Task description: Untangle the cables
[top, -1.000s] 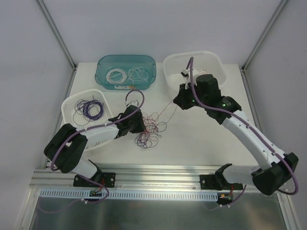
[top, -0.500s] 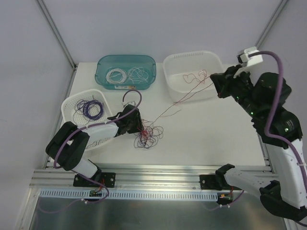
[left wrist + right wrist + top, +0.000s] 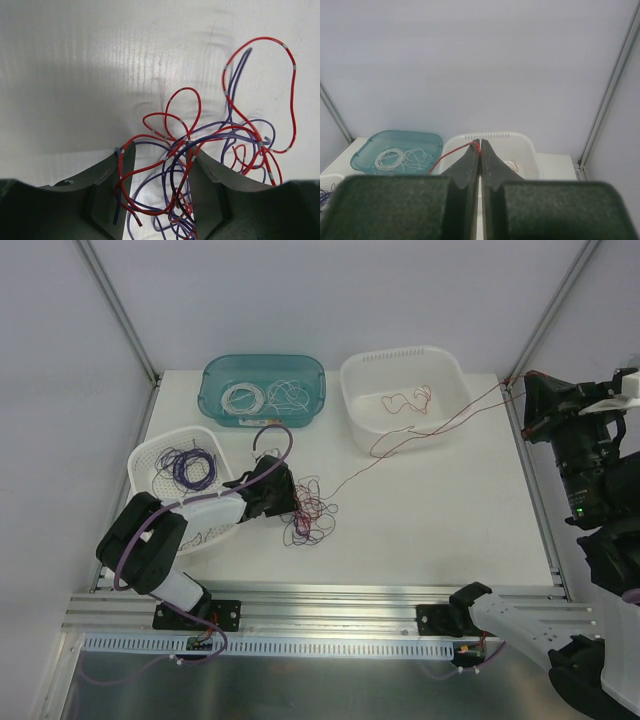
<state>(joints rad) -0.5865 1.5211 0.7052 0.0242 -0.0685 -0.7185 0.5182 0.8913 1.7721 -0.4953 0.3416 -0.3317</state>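
The cables' clump (image 3: 310,510) of red and dark purple wires lies mid-table. My left gripper (image 3: 288,498) sits at its left edge. In the left wrist view the gripper (image 3: 160,170) is open, jaws apart, with red and purple loops (image 3: 175,145) lying between them on the table. My right gripper (image 3: 524,406) is raised at the far right, shut on one red wire (image 3: 440,426) that stretches in a long line back to the clump. In the right wrist view the gripper (image 3: 480,146) pinches that red wire (image 3: 451,156) at its tips.
A teal tub (image 3: 265,359) at the back holds white wires (image 3: 245,397). A white tub (image 3: 400,353) beside it holds a red wire (image 3: 405,400). A white basket (image 3: 170,435) at the left holds purple wires (image 3: 185,468). Frame posts stand at both back corners.
My right arm has swung from the front of the white tub to the far right and lifted, drawing the red wire out long. The left gripper has stayed at the clump, which shifted slightly.
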